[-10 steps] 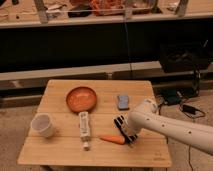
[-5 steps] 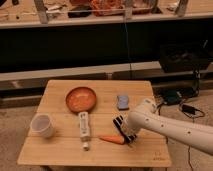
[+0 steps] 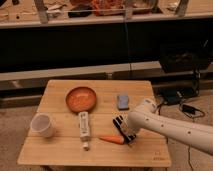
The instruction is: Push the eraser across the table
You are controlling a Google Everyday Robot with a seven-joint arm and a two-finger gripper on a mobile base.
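Progress is looking early: the eraser (image 3: 121, 128), a small black striped block, is sitting near the front edge of the desk (image 3: 60, 150), toward its right front corner, just beside the right end of the orange carrot (image 3: 112, 140). I am reaching my arm in over the right edge and placing my fingers (image 3: 127, 135) at the eraser, apparently touching it. Whether they are open or closed, I cannot tell. Judging by this layout, the travel across the desk is mostly remaining, with the far and left portions of the top lying ahead.

Surface: a light wooden planked top is carrying an orange bowl (image 3: 81, 98) toward the back edge, a blue sponge (image 3: 123, 101) to its right, a white bottle (image 3: 84, 128) lying in the middle, and a white cup (image 3: 42, 125) near the left edge.

Room: dark shelving (image 3: 100, 40) is running behind the desk, and cables (image 3: 175, 97) are lying on the floor by the right edge.
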